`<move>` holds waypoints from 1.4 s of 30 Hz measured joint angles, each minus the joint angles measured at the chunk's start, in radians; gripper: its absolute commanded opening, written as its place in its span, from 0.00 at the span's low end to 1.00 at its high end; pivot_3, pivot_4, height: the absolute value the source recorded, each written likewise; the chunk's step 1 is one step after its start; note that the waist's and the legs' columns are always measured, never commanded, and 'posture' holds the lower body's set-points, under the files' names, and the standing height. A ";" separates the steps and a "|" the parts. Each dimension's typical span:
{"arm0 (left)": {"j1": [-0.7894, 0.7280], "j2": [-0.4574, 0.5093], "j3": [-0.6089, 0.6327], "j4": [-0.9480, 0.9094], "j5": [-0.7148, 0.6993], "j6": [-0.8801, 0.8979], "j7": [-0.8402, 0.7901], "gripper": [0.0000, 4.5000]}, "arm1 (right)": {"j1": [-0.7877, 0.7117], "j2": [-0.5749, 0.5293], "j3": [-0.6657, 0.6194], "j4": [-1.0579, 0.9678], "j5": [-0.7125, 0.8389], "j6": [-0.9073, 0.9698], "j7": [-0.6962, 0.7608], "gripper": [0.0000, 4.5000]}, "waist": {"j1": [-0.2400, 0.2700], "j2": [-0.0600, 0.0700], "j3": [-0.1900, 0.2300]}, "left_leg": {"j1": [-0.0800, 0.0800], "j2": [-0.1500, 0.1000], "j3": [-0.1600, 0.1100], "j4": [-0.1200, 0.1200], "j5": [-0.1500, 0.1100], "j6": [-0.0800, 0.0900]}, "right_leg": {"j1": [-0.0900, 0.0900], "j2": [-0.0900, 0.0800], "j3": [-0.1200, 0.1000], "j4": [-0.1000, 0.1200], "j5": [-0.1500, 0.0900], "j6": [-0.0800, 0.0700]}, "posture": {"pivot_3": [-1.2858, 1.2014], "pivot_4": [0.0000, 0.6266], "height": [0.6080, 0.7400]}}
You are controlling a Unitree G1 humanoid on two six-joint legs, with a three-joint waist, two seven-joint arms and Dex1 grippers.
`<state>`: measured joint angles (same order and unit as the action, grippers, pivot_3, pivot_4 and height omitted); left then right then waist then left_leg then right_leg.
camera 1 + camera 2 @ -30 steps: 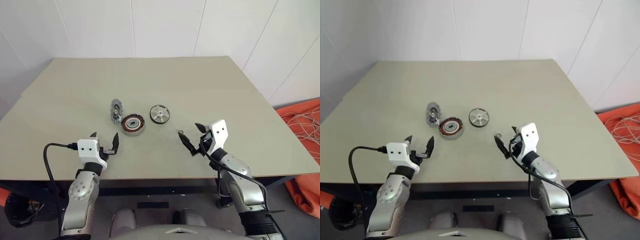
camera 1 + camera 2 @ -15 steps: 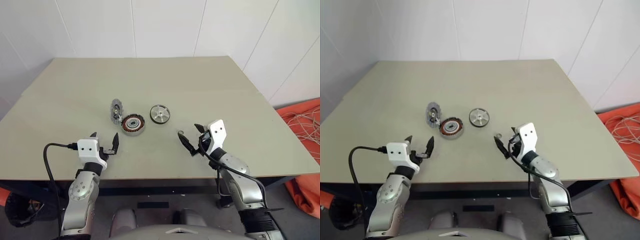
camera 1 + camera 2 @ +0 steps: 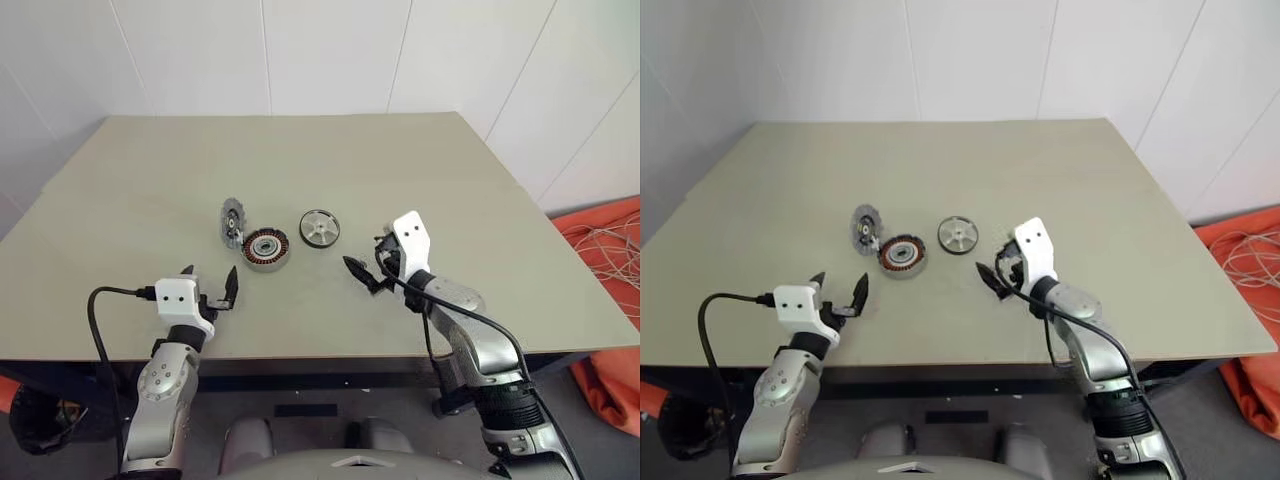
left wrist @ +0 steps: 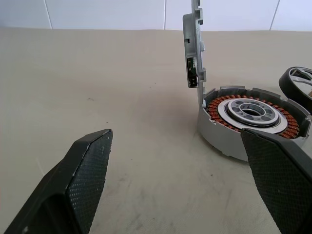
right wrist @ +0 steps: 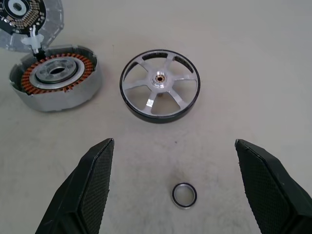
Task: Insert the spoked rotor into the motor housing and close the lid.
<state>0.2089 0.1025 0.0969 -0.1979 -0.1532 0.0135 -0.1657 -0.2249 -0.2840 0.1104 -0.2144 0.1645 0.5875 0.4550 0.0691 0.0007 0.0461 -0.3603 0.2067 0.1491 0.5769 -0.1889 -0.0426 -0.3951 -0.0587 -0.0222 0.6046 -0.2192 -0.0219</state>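
The spoked rotor [image 3: 320,227] lies flat on the table, silver with a dark rim. Just left of it sits the motor housing [image 3: 266,248], its copper windings showing around a silver hub. The lid [image 3: 232,221] stands upright at the housing's far-left edge, its dark inner face towards the housing. My right gripper [image 3: 368,258] hovers open just right of and nearer than the rotor [image 5: 160,85], tilted down at it, nothing between its fingers. My left gripper [image 3: 210,276] is open near the table's front edge, pointing at the housing [image 4: 251,122] and lid [image 4: 195,48].
A small metal ring [image 5: 184,195] lies on the table between the right gripper's fingers, nearer than the rotor. The beige table [image 3: 150,170] ends close behind both hands. Orange cloth and white cables [image 3: 610,250] lie on the floor to the right.
My right gripper has moved forward and left towards the rotor and tipped downward. It now stands over the small ring. The left gripper and the parts have not moved.
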 measured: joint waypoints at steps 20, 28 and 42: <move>0.002 -0.004 -0.004 0.000 0.000 0.005 0.001 1.00 | -0.034 -0.020 0.038 0.118 -0.009 0.133 0.006 1.00 | 0.001 0.000 0.000 | 0.001 0.000 0.000 0.000 0.000 0.000 | 0.001 0.000 0.000 0.001 0.000 0.000 | 0.52 0.00 1.00; 0.001 -0.004 -0.004 0.000 0.000 0.005 0.001 1.00 | -0.062 -0.002 0.041 0.206 -0.021 0.065 0.003 1.00 | 0.000 0.000 0.000 | 0.003 0.000 0.000 0.000 0.000 0.000 | 0.002 0.000 0.000 0.001 0.000 0.000 | 0.52 0.00 1.00; 0.002 -0.003 -0.003 0.000 0.001 0.005 0.000 1.00 | -0.069 0.006 0.040 0.243 -0.032 0.027 -0.001 0.79 | 0.000 0.000 0.000 | 0.008 0.000 0.000 0.000 0.000 0.000 | 0.006 0.000 0.001 0.001 0.000 0.000 | 0.52 0.00 1.00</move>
<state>0.2114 0.0998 0.0935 -0.1978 -0.1525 0.0188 -0.1654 -0.2938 -0.2776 0.1504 0.0288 0.1328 0.6147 0.4536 0.0688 0.0010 0.0463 -0.3523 0.2066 0.1495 0.5772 -0.1888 -0.0429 -0.3893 -0.0587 -0.0215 0.6053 -0.2193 -0.0220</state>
